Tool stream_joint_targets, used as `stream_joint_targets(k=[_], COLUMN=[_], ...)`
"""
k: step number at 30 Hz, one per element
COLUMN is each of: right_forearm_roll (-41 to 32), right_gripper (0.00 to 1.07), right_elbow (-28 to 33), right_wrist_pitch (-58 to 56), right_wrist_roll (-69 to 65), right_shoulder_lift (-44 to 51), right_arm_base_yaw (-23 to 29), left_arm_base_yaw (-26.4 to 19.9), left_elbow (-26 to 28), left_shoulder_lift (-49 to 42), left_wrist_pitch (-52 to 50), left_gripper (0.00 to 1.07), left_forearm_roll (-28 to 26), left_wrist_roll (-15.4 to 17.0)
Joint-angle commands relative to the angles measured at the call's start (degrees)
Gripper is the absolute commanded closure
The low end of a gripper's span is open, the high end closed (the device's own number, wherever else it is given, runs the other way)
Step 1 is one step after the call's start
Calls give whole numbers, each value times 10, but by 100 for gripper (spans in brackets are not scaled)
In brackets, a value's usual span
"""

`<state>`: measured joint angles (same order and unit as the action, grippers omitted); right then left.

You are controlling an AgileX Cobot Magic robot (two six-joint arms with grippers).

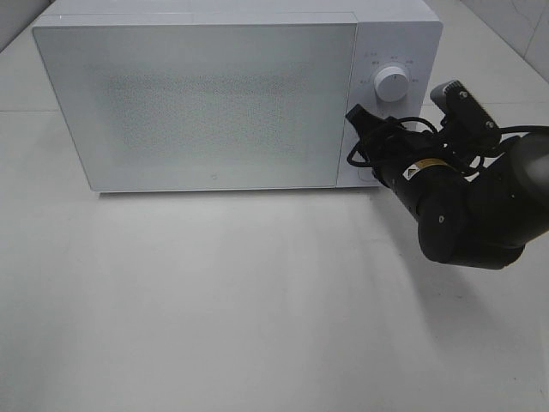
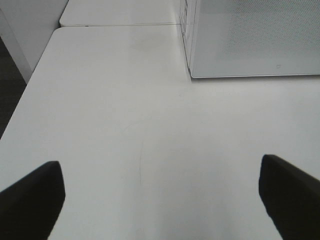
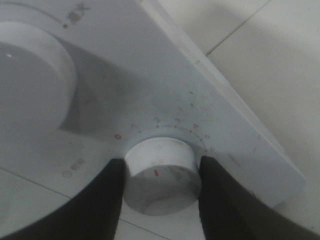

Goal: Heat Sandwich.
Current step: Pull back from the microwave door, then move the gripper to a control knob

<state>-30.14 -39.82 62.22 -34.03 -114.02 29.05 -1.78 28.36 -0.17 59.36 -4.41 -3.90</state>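
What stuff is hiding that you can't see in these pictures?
Sandwich: in no view; the microwave door is shut and cloudy.
Lower knob: high view, the right gripper covers it.
Dial numbers: right wrist view, blurred.
Left gripper: left wrist view, only fingertips inside the edge.

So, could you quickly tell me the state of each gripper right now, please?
Left gripper: open, holding nothing, above the table.
Right gripper: jaws closed on the lower knob of the microwave.
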Motion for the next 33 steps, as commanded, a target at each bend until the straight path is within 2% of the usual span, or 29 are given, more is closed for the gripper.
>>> stream_joint_targets(k=[1,12,24,33], right_forearm_roll=[17,12,-9,-32], right_gripper=[95,95,94,94], right_elbow=[-9,-9,-9,-9], right_wrist_pitch=[65,66,69,70], right_wrist_roll=[-106,-264,-502,-570], right_shoulder_lift=[6,6,6,6], right_arm_base_yaw=[-3,-3,-3,-3], left_arm_base_yaw=[-2,-2,-2,-2], left_elbow=[-1,-1,-1,-1], left_shoulder_lift=[-14,-14,-14,-14], left_wrist_pitch=[-4,-4,-4,-4], left_gripper=[5,5,5,5], left_forearm_roll=[-3,-3,-3,-3], left_wrist_roll=[3,3,3,3])
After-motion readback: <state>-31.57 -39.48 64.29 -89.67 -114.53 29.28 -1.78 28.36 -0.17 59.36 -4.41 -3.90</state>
